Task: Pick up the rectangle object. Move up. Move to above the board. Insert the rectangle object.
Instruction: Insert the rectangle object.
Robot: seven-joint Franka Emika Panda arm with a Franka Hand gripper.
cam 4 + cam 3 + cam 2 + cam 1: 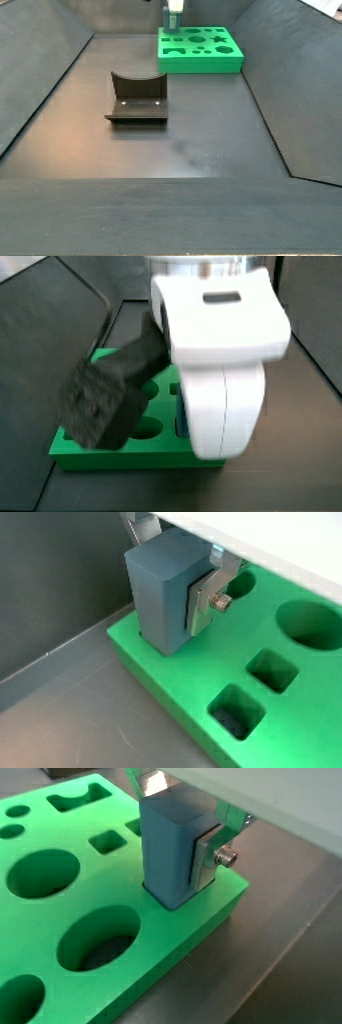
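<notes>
The board (80, 898) is the largest task item: a bright green flat slab with cut-outs. A wrist view shows large round holes, a small square hole and a crown-shaped opening; another wrist view (267, 662) shows two square holes and a round one. In a side view (201, 48) it lies at the far end of the dark grey floor (187, 140), well apart from the fixture (136, 97), a dark L-shaped bracket on a base plate nearer the middle.

In another side view the white robot arm (221, 346) fills about a third of the frame and hides the gripper; only the board's front edge (120, 446) and a few holes show beside it.

The rectangle object (171, 853) is a slim, matte blue-grey block, plain on every visible face. It stands upright with its lower end in the board at a corner, close to two edges, as both wrist views show (158, 597). How deep it sits cannot be told.

The gripper (187, 843) is pinching the rectangle object; a silver finger plate (210, 853) with a screw head lies flat against one side face, also seen in the other wrist picture (203, 597). The opposite finger is hidden behind the block. In the distant side view the gripper (173, 14) appears only as a small shape above the board's far left corner.

No writing, labels or brand marks are legible on any item.
</notes>
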